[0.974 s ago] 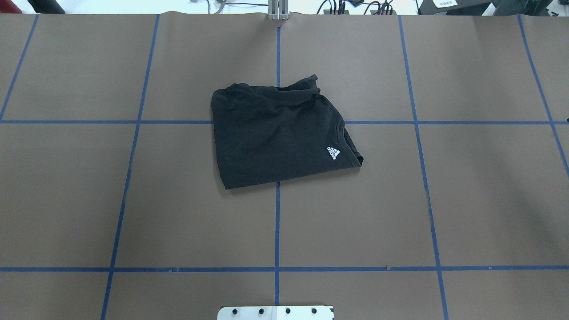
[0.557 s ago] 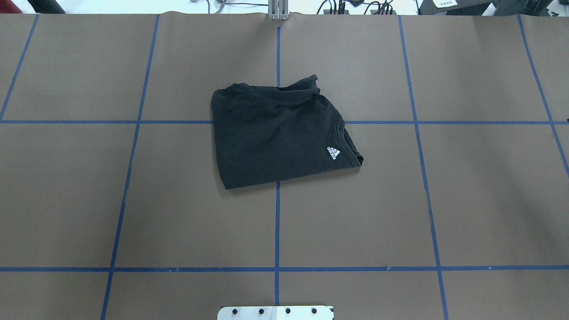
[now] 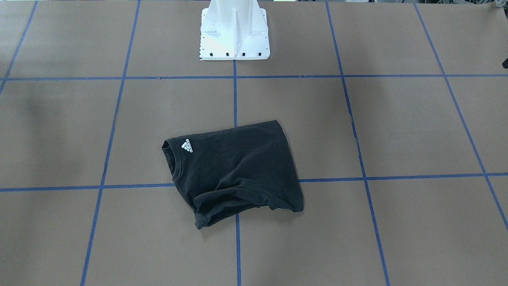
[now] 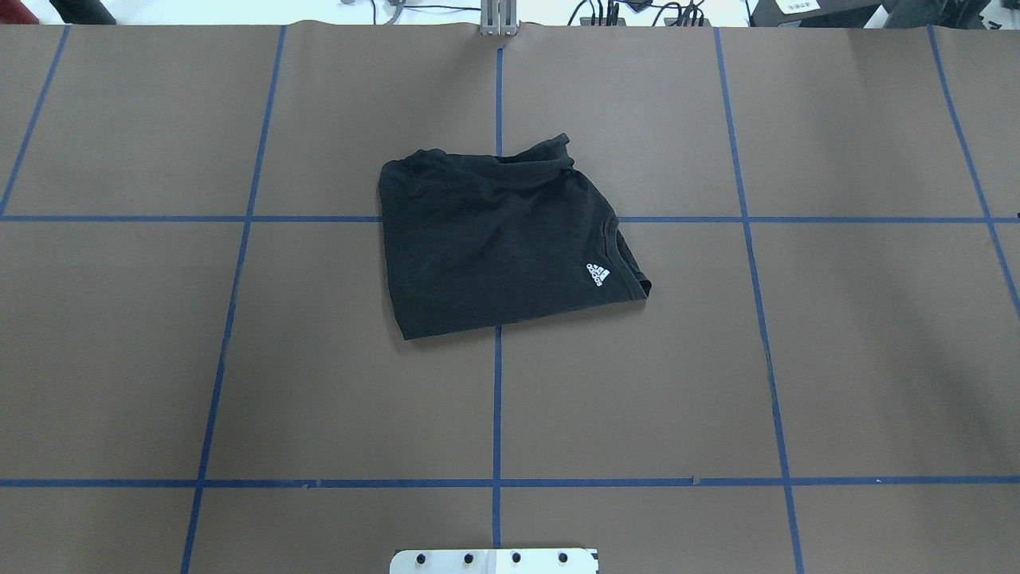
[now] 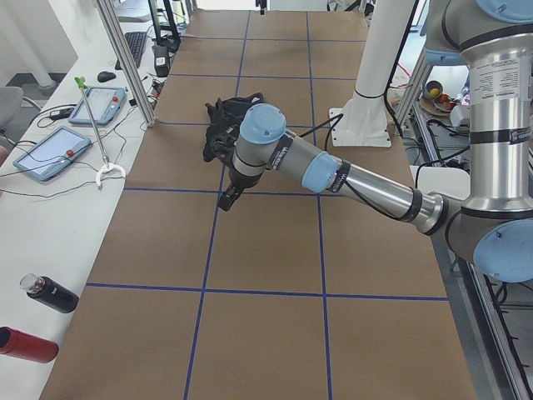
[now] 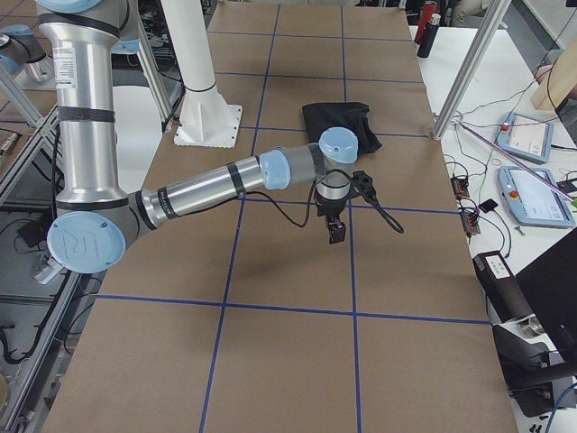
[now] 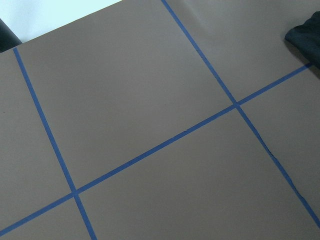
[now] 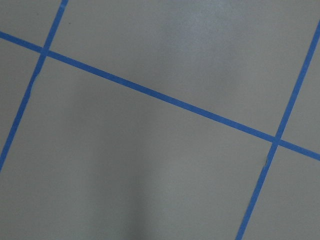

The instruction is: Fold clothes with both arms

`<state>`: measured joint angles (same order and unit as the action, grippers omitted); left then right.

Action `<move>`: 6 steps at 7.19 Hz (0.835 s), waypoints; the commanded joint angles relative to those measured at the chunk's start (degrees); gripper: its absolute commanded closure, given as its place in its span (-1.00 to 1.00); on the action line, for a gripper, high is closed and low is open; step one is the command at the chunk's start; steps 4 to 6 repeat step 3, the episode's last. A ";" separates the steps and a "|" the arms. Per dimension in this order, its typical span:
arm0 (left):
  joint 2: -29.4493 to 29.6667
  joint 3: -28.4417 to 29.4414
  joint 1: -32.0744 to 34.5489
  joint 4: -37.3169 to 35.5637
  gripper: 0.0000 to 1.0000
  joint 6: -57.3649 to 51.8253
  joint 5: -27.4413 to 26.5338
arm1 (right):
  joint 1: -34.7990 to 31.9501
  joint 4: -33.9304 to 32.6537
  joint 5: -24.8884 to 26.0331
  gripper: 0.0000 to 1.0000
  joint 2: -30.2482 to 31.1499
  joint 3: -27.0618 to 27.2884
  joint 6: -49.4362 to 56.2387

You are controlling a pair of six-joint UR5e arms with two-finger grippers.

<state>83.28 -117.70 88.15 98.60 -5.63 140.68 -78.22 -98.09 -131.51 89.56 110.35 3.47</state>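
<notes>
Brown taped table [image 4: 239,359] holds the folded black T-shirt [image 4: 494,243]; left gripper [image 5: 226,198] and right gripper [image 6: 335,233] hover apart from the T-shirt, their jaw state I cannot tell.

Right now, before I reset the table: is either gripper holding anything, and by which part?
Nothing is held. The T-shirt lies loose on the table, neither the left gripper nor the right gripper touching it; their jaw state cannot be told.
</notes>
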 commanded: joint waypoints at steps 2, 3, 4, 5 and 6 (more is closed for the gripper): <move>-0.14 0.27 0.00 -0.07 -0.99 -0.17 -0.75 | 0.00 -0.09 3.34 -1.00 0.70 -1.10 -0.04; -0.05 0.54 -0.09 -0.16 -0.99 -0.08 -0.84 | 0.00 -0.17 3.63 -1.00 0.79 -1.19 -0.13; -0.05 0.54 -0.09 -0.16 -0.99 -0.08 -0.84 | 0.00 -0.17 3.63 -1.00 0.79 -1.19 -0.13; -0.05 0.54 -0.09 -0.16 -0.99 -0.08 -0.84 | 0.00 -0.17 3.63 -1.00 0.79 -1.19 -0.13; -0.05 0.54 -0.09 -0.16 -0.99 -0.08 -0.84 | 0.00 -0.17 3.63 -1.00 0.79 -1.19 -0.13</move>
